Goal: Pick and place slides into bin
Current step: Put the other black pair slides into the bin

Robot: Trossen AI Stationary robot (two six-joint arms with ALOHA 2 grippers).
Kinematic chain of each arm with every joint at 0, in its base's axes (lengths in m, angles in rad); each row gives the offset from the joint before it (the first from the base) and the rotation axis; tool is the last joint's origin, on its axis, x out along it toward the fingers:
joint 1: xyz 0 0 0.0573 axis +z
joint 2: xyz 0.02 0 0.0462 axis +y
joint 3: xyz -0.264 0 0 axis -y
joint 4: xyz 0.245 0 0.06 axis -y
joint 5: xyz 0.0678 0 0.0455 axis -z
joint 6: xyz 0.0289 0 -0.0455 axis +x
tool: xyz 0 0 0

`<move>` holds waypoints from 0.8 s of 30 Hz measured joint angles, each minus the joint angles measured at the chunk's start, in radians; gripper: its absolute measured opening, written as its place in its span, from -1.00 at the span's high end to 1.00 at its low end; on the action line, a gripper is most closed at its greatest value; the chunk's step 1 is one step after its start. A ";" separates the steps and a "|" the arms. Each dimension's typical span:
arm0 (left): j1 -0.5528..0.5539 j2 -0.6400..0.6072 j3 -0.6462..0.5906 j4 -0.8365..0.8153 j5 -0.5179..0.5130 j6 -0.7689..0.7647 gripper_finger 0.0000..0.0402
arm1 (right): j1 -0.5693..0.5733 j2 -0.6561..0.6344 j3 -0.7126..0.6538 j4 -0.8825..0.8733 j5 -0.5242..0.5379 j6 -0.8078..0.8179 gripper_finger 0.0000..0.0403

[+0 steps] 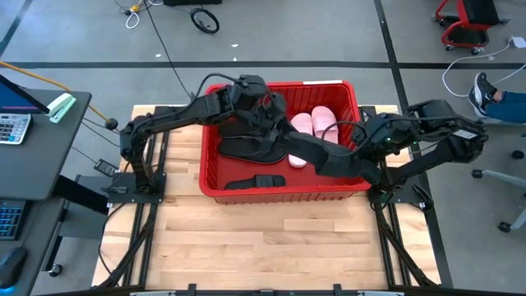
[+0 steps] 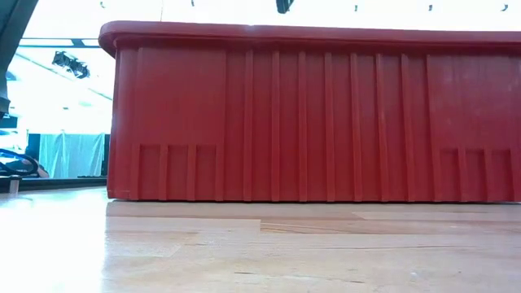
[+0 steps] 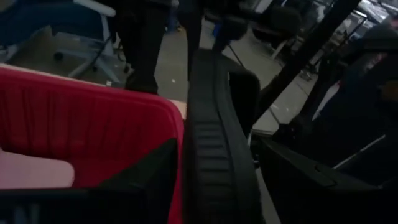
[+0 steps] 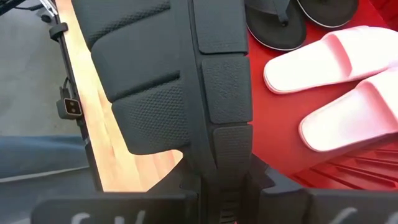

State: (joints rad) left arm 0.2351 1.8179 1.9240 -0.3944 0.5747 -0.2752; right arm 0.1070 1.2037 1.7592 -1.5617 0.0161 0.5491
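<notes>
The red bin (image 1: 279,194) (image 2: 309,114) stands at the table's far middle. On its floor lie two pale pink slides (image 1: 316,123) (image 4: 336,81), two black flip-flops (image 1: 246,146) (image 4: 280,25) and a black slide (image 1: 255,182). A second black slide (image 1: 316,152) is held on edge over the bin, reaching from my right gripper (image 1: 355,156) (image 4: 217,180), which is shut on it, to my left gripper (image 1: 267,123) (image 3: 214,149). The left gripper's fingers stand apart on either side of the slide's other end (image 3: 217,124). My right gripper pinches the black slide's sole at its right end (image 4: 217,155) between the two fingers. The fingers come from the table's right, slanting down, and lie along the slide. The slide stands on edge, lifted clear of the bin floor above the pink slides. My left gripper has the slide's far end between its open fingers; whether a finger (image 3: 155,174) touches it, I cannot tell.
Bare wooden table top (image 1: 263,247) lies in front of the bin. A desk with a keyboard (image 1: 12,127) stands at the left. Office chairs and a person's shoe (image 1: 483,90) show on the floor at the right.
</notes>
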 joint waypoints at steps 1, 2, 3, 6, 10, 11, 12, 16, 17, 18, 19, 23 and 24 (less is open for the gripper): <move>-0.004 0.000 0.000 -0.005 0.000 0.004 -0.14 | 0.000 0.000 0.000 0.000 0.000 0.000 0.74; -0.006 0.000 0.000 -0.009 0.000 0.015 -0.15 | 0.000 0.000 0.000 -0.001 0.000 0.000 0.74; -0.010 0.000 0.000 -0.011 0.000 0.027 -0.16 | 0.000 0.000 0.000 -0.001 -0.001 0.001 0.74; -0.021 0.000 0.000 -0.023 -0.003 0.067 -0.15 | 0.000 0.000 0.000 -0.001 -0.003 0.000 0.74; -0.036 0.000 0.000 -0.024 -0.025 0.125 -0.02 | 0.000 0.000 0.000 -0.001 -0.003 -0.003 0.74; -0.038 0.000 0.000 -0.024 -0.033 0.129 0.05 | 0.000 0.000 0.000 -0.001 -0.004 -0.003 0.74; -0.038 0.000 0.000 -0.024 -0.037 0.129 0.12 | 0.001 0.000 0.000 -0.001 -0.004 -0.003 0.74; -0.037 0.000 0.000 -0.025 -0.096 0.112 0.53 | 0.001 0.000 0.000 0.010 -0.006 -0.002 0.71; -0.036 0.000 0.000 -0.025 -0.109 0.105 0.63 | 0.000 0.000 0.000 0.014 -0.005 0.000 0.72; -0.036 0.000 0.000 -0.025 -0.122 0.103 0.65 | 0.000 0.000 0.000 0.016 -0.001 0.000 0.72; -0.037 0.000 0.000 -0.025 -0.135 0.096 0.65 | 0.000 0.000 0.000 0.016 -0.001 0.000 0.72; -0.036 0.000 0.000 -0.033 -0.158 0.008 0.65 | 0.001 -0.001 0.000 0.017 0.056 0.031 0.63; -0.035 0.000 0.000 -0.043 -0.161 -0.009 0.65 | 0.001 -0.001 0.000 0.021 0.065 0.034 0.59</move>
State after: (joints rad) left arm 0.2001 1.8179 1.9240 -0.4374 0.4142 -0.2838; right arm 0.1078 1.2026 1.7592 -1.5410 0.0810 0.5827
